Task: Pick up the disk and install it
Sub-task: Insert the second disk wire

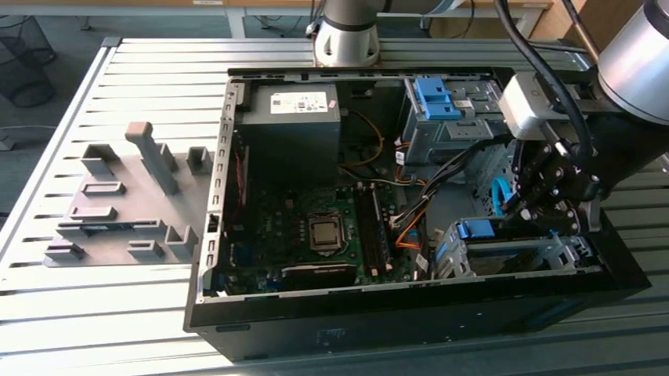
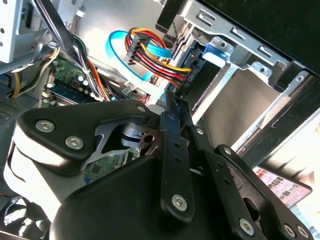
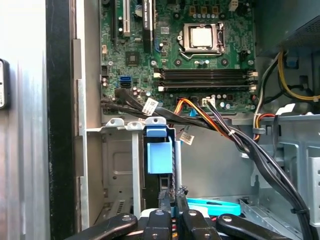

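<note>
First wrist view, nearest item: the gripper [image 3: 173, 192] stands inside the open computer case [image 1: 313, 333], its two fingers [image 3: 166, 197] drawn together with almost no gap. The tips meet the near edge of the disk [image 3: 159, 152].

Whether they nip that edge or merely press against it cannot be judged; the contact is hidden behind the tips.

The disk stands on edge in a slot of the grey drive cage [image 3: 117, 150], its blue bracket tab level with the cage rim. In the second wrist view the same blue tab [image 2: 216, 52] lies within the cage frame [image 2: 250, 55], beyond the closed tips [image 2: 175, 107].

Beyond the cage, a bundle of cables [image 3: 220, 125] crosses towards the motherboard [image 3: 200, 65].

Assessment: pick-up is complete. Insertion appears well advanced, with the disk in its bay. Full seating is unconfirmed, and no cable is seen running to the disk.
</note>
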Robot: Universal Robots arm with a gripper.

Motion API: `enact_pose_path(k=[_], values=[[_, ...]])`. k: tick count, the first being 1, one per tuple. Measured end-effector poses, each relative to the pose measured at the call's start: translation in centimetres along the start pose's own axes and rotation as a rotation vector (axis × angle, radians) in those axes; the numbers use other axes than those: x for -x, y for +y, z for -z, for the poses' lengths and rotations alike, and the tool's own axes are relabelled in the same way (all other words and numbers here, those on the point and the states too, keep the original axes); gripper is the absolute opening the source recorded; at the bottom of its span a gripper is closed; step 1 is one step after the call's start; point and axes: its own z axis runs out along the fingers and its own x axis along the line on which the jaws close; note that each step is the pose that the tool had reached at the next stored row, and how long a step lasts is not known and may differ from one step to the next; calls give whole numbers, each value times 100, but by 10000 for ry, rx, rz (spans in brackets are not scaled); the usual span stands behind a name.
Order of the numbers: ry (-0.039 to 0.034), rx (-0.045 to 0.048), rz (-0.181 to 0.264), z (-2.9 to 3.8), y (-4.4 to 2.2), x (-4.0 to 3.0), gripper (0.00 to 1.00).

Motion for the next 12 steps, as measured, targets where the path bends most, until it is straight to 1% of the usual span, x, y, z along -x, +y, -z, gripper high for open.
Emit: enact_pose_path(k=[2,3,4,12], values=[[-151,7,4,-2,-1,-12,16],[-206,9,5,-3,-1,-18,16],[-232,10,6,-5,-1,-25,16],[-241,11,6,-8,-2,-45,16]])
